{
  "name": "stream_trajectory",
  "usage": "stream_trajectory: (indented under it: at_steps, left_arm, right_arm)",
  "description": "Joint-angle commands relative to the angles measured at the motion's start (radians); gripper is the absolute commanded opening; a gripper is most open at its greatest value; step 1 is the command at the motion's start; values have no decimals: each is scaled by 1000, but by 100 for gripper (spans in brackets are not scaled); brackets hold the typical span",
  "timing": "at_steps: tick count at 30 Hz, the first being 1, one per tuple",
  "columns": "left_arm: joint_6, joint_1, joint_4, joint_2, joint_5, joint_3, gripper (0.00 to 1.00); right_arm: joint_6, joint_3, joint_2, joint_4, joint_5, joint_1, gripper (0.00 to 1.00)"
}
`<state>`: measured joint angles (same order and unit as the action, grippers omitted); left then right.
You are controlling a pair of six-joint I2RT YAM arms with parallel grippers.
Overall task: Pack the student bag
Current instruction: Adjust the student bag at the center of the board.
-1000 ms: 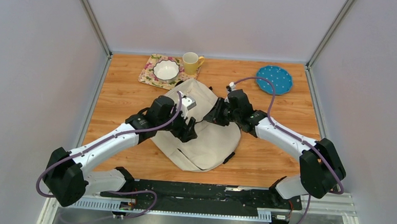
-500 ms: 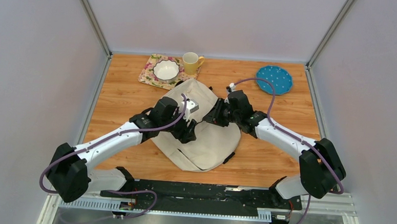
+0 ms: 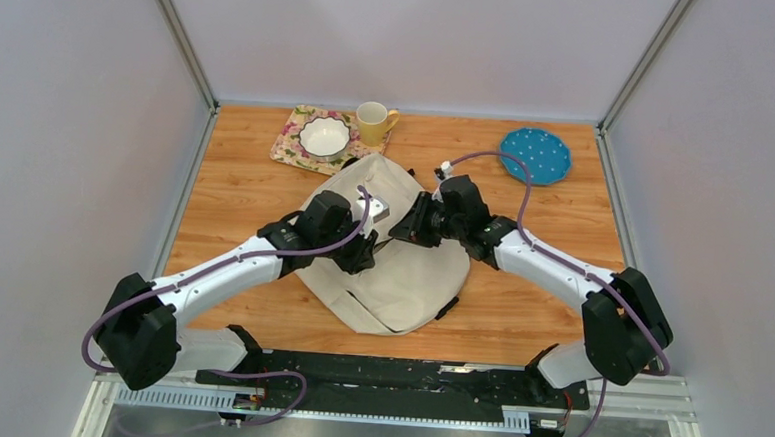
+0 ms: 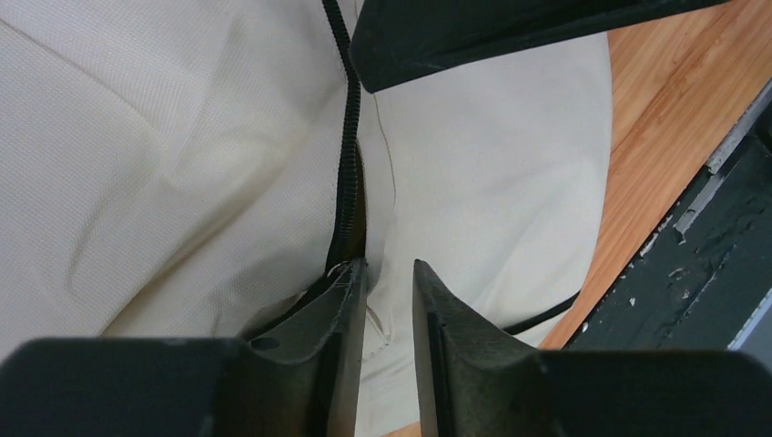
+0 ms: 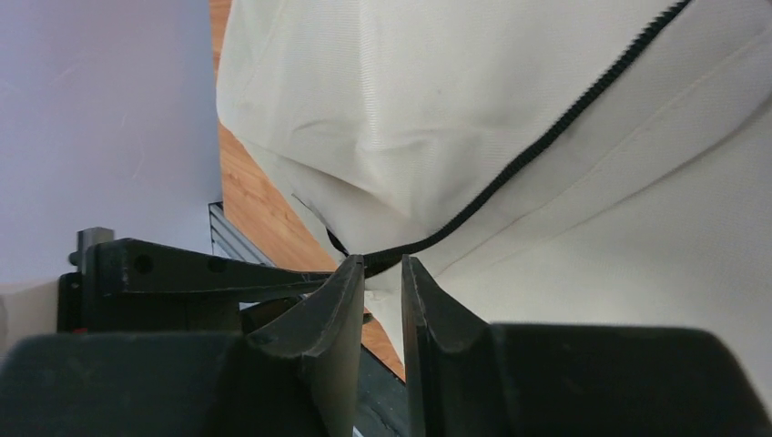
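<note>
well, the student bag [image 3: 405, 280] lies flat in the middle of the wooden worktop [image 3: 235, 190], its far end just beside a floral mat [image 3: 292, 151] and a yellow mug [image 3: 372, 123]. both my arms reach in over its far half, and my two pincers sit close together there.

my left pincer [image 4: 388, 266] is down on the cream fabric at the line of the black zipper [image 4: 346, 137]. its fingers stand a narrow gap apart. the zipper runs straight to the tip of one finger [image 4: 350, 309], and pale cloth shows in the gap. whether they actually have hold of that cloth, i cannot tell.

my right pincer [image 5: 382, 261] is nearly closed, with only a thin slot left between its fingers. the black edge of the zipper runs right to the tips.

a white bowl [image 3: 325, 135] sits on the floral mat, with the mug on the mat's right end. a blue dotted plate [image 3: 535, 154] lies at the far right of the worktop, well apart from the bag. a black strap end [image 3: 447, 309] pokes out at the bag's near right edge.
</note>
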<state>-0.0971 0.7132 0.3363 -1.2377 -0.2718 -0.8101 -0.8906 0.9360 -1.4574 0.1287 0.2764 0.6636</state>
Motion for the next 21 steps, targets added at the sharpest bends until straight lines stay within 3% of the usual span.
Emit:
stream_trajectory:
  at_steps: [1,8,9,21]
  left_arm:
    - [10,9,29,-2,-55,28,29]
    - [11,12,20,6,-92,43,8]
    - [11,12,18,9,-98,42,1]
    - [19,14,-25,110,-142,71,0]
  right_arm:
    - [-34,53,-30,-90,43,17,23]
    - [1,130,-126,-11,7,63,18]
    - [16,141,-139,-2,4,70,16]
    - [163,230,-239,271,-339,117,0]
